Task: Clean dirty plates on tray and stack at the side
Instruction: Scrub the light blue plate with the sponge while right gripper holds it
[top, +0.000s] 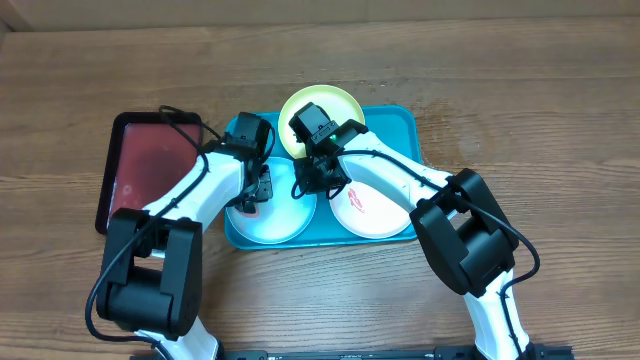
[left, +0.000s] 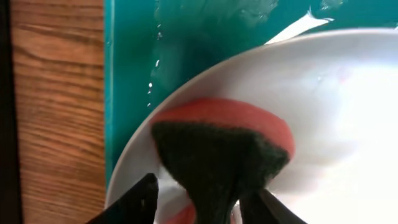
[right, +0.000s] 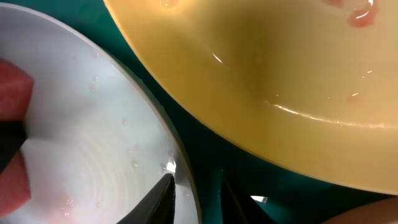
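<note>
Where the sponge meets the dish: the left claw is part open around a sponge, dark scouring face toward the camera and red foam beyond, pressed onto the inside of the light blue plate near its rim.
right claw: one finger on each side of that same plate's rim, still part open; I judge it is set to grasp the rim to steady the plate.
step in hand: scrubbing the light blue plate, judged from the sponge on it and the water beads on its surface; no plate is stacked at the side yet.
next move calls for: firm strokes across the plate while its rim is held, then a lift over the raised rim of the tray; wet plastic may slip.
yellow-green plate: just beyond the right claw, at the far side of the tray and reaching past its rim, with pinkish-red drops on it.
white plate: on the tray's right half, beside the blue one, a red smear in its middle.
dark red tray: black-rimmed, just left of the turquoise one.
counter: brown wood grain, worn in patches; the room beyond is out of view.
</note>
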